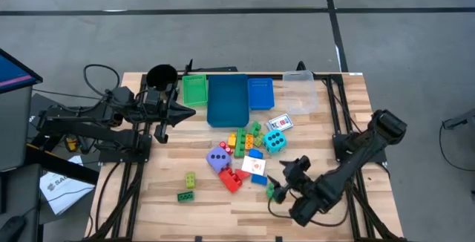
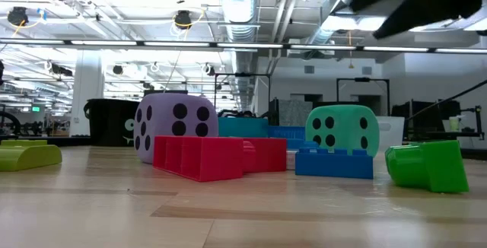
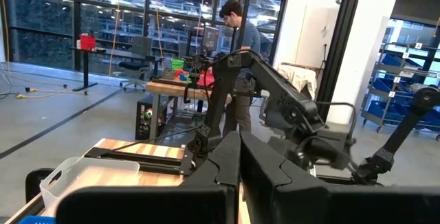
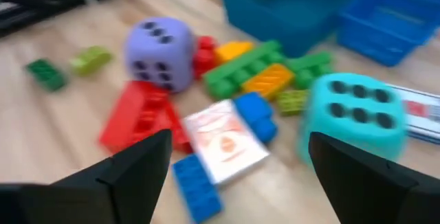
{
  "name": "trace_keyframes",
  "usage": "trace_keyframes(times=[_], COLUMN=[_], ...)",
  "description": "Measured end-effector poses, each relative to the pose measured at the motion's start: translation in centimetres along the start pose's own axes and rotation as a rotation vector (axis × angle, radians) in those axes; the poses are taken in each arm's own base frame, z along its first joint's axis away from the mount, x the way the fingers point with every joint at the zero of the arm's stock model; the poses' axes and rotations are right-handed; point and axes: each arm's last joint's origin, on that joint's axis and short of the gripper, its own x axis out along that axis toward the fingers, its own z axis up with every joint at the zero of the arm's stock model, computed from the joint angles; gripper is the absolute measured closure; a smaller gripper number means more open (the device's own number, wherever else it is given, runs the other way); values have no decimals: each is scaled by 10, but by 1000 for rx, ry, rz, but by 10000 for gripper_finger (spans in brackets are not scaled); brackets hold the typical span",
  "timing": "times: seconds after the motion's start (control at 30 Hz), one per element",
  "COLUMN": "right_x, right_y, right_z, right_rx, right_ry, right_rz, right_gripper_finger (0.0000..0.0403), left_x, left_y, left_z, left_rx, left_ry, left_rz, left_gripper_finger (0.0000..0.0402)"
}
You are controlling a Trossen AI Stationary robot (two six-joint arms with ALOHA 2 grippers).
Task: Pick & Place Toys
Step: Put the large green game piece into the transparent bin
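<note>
Table (image 1: pixel 148 197): wooden slats, both arms mounted at its sides. Along the far edge sit the large blue tray (image 1: pixel 227 99), a clear tray (image 1: pixel 300 93), a green tray (image 1: pixel 194 89), a small blue tray (image 1: pixel 260 93) and a black cup (image 1: pixel 161 75).

Left gripper (image 1: pixel 185 112) rests near the green tray and cup, jaws shut, holding nothing visible. Waiting.

Right gripper (image 1: pixel 286 174) hangs over the near-right side of the toy pile, jaws wide, empty. The wrist view shows its two fingers spread to either side of the white picture card (image 4: pixel 223 140), though above it and not touching.

Toys cluster mid-table:
- purple dice cube (image 1: pixel 217 158) on the left of the pile
- teal dice cube (image 1: pixel 274 142) on the right, just beside a second picture card (image 1: pixel 280 122)
- red bricks (image 1: pixel 231 179) on the near side
- green long brick (image 4: pixel 240 67) and yellow-orange brick (image 4: pixel 269 80) toward the trays
- blue bricks (image 4: pixel 198 181) touching the card's edge
- two small green bricks (image 1: pixel 188 188) apart to the near left

Step in hand, by my reading: descent for a pick from the pile, likely the green brick at its near right. Better to line the jaws across its short sides, and come straight down so neighbours are not shoved. Nothing looks placed in the trays yet.
</note>
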Motion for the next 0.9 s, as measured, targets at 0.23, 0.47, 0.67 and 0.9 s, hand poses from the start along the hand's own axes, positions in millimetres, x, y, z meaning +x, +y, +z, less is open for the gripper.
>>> trace_keyframes(times=[0.23,0.47,0.67,0.9], right_x=[-14,-18,-20,-17], right_y=[12,14,18,21], right_z=[-25,-55,-62,-68], right_rx=[-31,-92,-42,87], right_ry=[119,263,228,228], right_rz=[98,97,110,95], right_gripper_finger=[74,74,74,74], left_x=[0,0,0,0], left_y=[0,0,0,0], left_z=[0,0,0,0], left_rx=[-23,-103,-105,-105], left_ry=[0,0,-1,0], left_rz=[0,0,0,0], left_gripper_finger=[400,400,400,400])
